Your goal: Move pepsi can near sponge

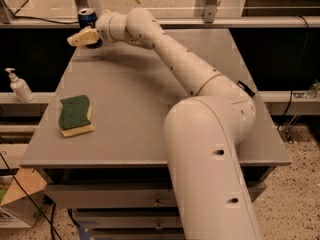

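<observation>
The pepsi can [87,18], blue with a silver top, stands upright at the far left corner of the grey table [150,109]. My gripper [82,37] is right in front of the can's lower half and covers part of it. I cannot tell whether it touches the can. The sponge [75,115], dark green on top over pale yellow foam, lies flat near the table's front left edge, well apart from the can. My arm [170,54] reaches diagonally across the table from the near right.
A white pump bottle [20,86] stands on a lower ledge left of the table. A metal rail [225,21] runs along the back. Drawers [155,201] sit under the tabletop. A cardboard box [17,194] and cables lie on the floor at left.
</observation>
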Controlling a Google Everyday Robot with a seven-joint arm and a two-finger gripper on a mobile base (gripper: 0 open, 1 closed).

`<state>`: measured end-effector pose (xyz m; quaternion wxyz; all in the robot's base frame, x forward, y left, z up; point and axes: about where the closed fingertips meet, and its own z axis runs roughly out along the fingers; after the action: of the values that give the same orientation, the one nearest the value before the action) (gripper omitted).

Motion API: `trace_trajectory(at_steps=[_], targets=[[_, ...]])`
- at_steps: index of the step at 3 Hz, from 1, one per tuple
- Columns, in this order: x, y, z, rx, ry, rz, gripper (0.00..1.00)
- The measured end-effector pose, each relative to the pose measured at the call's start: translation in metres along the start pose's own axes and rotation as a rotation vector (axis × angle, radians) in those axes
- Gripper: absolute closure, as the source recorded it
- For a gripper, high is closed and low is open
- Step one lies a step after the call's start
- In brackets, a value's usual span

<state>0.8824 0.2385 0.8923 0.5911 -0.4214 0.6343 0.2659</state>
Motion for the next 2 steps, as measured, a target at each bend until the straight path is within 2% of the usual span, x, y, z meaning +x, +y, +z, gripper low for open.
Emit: trace_trajectory(at_steps=[1,2], targets=[[0.0013,0.0014,0.0056,-0.013,0.039,0.006,0.18],[0.0038,-0.0005,0.0045,-0.014,0.058,0.022,0.41]])
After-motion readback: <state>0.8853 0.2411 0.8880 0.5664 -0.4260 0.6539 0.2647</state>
